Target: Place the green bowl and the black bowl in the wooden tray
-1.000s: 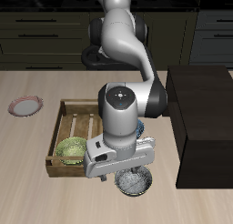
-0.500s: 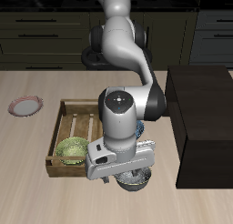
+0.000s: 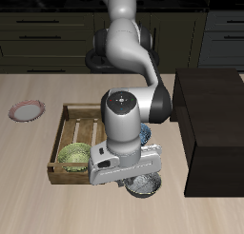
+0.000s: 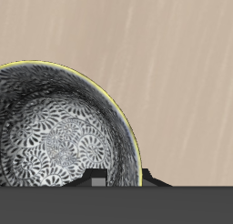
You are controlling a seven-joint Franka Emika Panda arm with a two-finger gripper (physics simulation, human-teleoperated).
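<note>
With my tool low at the black bowl [image 3: 142, 187], I log the following. Tool: only dark finger tips show at the edge of the wrist view, straddling the bowl's rim; whether the jaws are apart or closed I cannot tell.

Black bowl, wrist view [image 4: 64, 137]: round, dark outside, grey-white inside with a dense swirled speckle, thin yellowish line along the rim. Standing upright on the counter [image 3: 38, 204], near its front edge, just outside the tray [image 3: 63, 133] and not yet in it. Judged stiff and ceramic-like, light for its size, smooth and likely slippery on the curved wall, liable to chip or tip if knocked. Best hold, in my judgement: pinch the rim wall, one finger inside and one outside, rather than spanning the full width.

Green bowl [image 3: 73, 156]: olive outside, pale speckled inside, already sitting in the tray's front end. Same build, so I expect the same handling.

Tray: light wooden crate, low walls, slatted floor, room left behind the green bowl.
</note>
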